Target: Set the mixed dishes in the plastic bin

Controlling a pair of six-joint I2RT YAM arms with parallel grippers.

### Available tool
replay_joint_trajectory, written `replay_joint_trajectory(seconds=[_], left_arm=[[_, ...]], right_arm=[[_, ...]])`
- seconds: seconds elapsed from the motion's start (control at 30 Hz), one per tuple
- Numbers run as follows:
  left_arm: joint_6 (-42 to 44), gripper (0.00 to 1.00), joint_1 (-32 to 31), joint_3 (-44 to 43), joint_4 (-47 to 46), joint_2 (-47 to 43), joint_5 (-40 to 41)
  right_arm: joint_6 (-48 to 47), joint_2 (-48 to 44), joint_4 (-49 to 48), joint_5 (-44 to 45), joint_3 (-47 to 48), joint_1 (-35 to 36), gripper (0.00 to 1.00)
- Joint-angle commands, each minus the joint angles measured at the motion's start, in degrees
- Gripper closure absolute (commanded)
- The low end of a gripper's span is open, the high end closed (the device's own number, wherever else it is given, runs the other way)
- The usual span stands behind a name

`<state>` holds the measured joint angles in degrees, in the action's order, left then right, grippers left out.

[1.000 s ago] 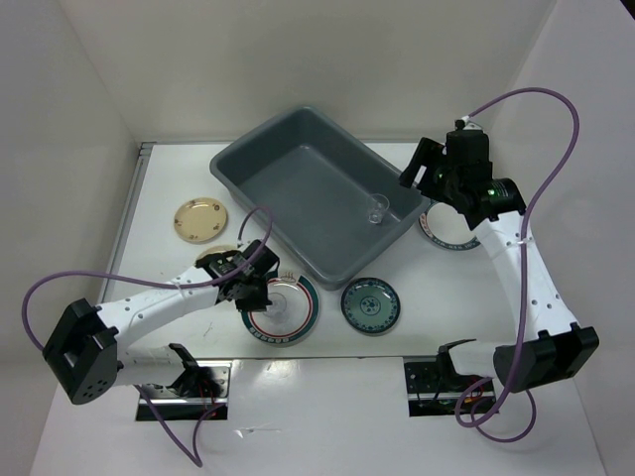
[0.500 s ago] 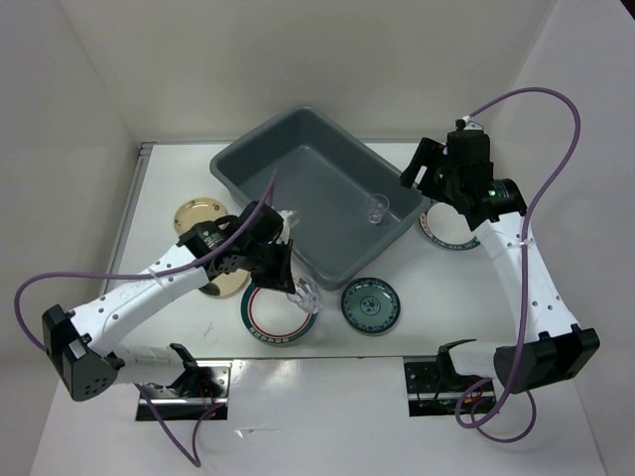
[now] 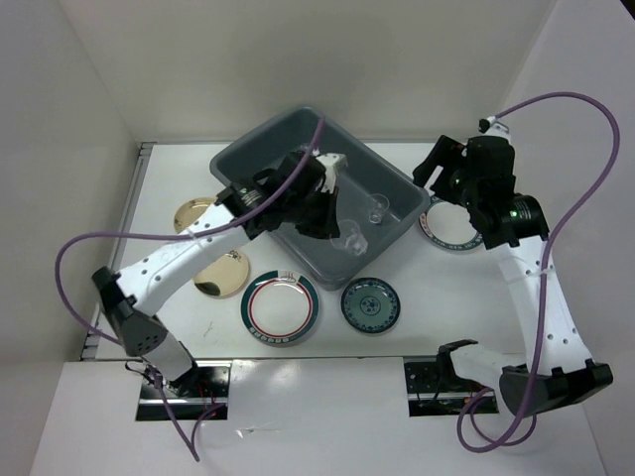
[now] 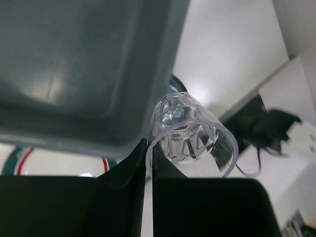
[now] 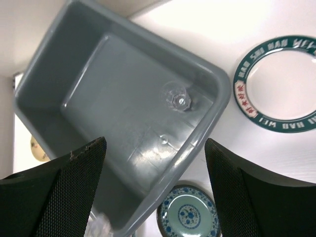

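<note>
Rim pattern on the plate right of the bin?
Plate: dark green band, white lettering, red marks; right wrist view.

- We find one cup (image 3: 376, 211) inside the bin (image 3: 260, 164), and a second cup (image 3: 354, 241) above its front wall.
- Left of it: back-left plate (image 3: 195, 216), front-left plate (image 3: 220, 275).
- Before it: front-middle plate (image 3: 280, 308) beside front-right plate (image 3: 370, 304).
- Right of it: right-hand plate (image 3: 451, 236).

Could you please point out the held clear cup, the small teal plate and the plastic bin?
held clear cup (image 4: 191, 132), left wrist view, side wall.
small teal plate (image 3: 370, 304), top external view, centre.
plastic bin (image 5: 118, 94), right wrist view, bare floor.
</note>
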<state>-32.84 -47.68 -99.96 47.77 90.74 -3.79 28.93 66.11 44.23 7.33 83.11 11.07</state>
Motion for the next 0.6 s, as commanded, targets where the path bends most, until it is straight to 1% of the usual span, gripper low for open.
replay_joint_trajectory(seconds=[0.0, 0.03, 0.1, 0.13, 0.17, 0.3, 0.43, 0.57], left_arm=[[3.21, 0.91, 0.91, -5.32, -9.7, 5.48, 10.62], [3.22, 0.9, 2.49, -6.03, -11.02, 6.63, 10.65], [4.1, 0.88, 3.2, -6.03, -14.61, 10.31, 13.97], [5.58, 0.88, 3.21, -8.03, -15.24, 11.99, 13.99], [6.12, 0.86, 3.73, -9.71, -15.25, 13.92, 13.99], [7.43, 0.86, 3.74, -15.77, -17.18, 23.14, 13.99], [8.93, 0.86, 3.74, -20.26, -17.18, 28.6, 16.09], [10.16, 0.86, 3.74, -26.32, -16.66, 33.79, 16.28]], right_arm=[[-0.28, -3.7, 1.03, 3.83, 1.44, -0.35, 0.14], [-0.8, -4.75, 1.82, 4.53, 1.44, -0.35, 0.14], [-0.8, -5.9, 3.05, 4.53, 1.44, -0.35, 0.14], [-0.8, -7.29, 3.93, 4.53, 1.44, -0.35, 0.14], [-0.28, -8.09, 3.94, 4.53, 0.92, -0.35, 0.14], [0.77, -10.64, 6.65, 4.0, -1.98, -0.35, 0.14], [1.83, -11.88, 7.19, 0.93, -4.53, -0.35, 0.14], [2.45, -13.02, 8.24, 0.93, -5.15, -0.35, 0.14]])
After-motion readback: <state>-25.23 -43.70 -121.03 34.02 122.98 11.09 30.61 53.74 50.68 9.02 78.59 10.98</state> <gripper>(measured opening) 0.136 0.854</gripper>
